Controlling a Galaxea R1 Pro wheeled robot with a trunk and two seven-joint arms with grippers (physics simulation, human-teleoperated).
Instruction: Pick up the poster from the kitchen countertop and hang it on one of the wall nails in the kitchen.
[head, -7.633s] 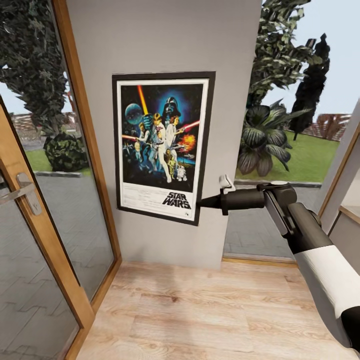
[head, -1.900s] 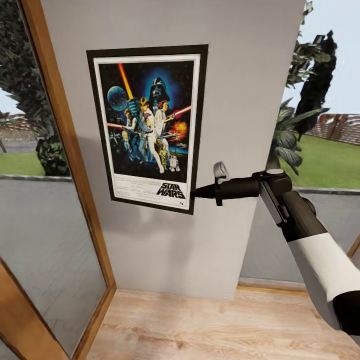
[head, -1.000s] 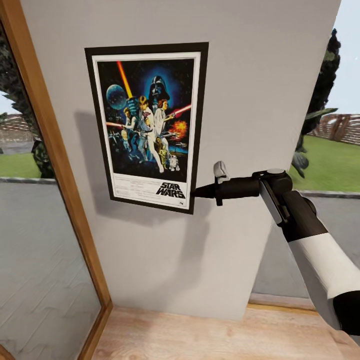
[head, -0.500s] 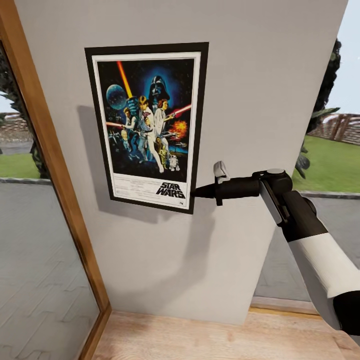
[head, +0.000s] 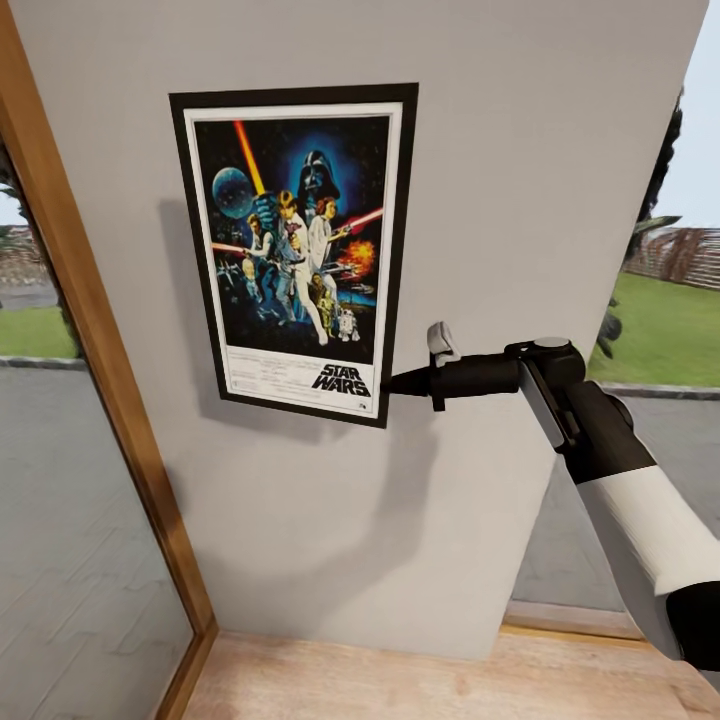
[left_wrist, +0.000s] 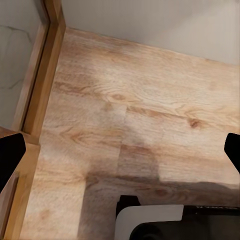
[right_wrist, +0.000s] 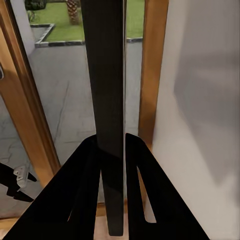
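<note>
Your right hand (head: 392, 381) is clamped on the lower right edge of the poster (head: 295, 250), and the right wrist view confirms it: both fingers (right_wrist: 90, 185) press flat against the black frame (right_wrist: 107, 100), seen edge-on between them. The poster sits upright in front of the grey wall (head: 500, 200), just beside the wooden door frame (head: 90, 330), well above the wood floor (head: 400, 680). What has changed over the last seconds is the view, not the grip — the wall panel now spreads wider across the head view, the garden at the right has narrowed to a sliver, and less floor shows below, so the base has carried you closer while arm and poster kept the same pose relative to the camera. The poster's shadow on the wall has tightened too, which suggests the frame is now near the surface, though you cannot tell from here whether it touches. No nail is visible; it may be hidden behind the frame. Your left hand (left_wrist: 120, 150) hangs with its fingertips far apart over the floor, holding nothing. The carrying looks nearly done — what remains is settling the frame's top onto a nail before you let go
</note>
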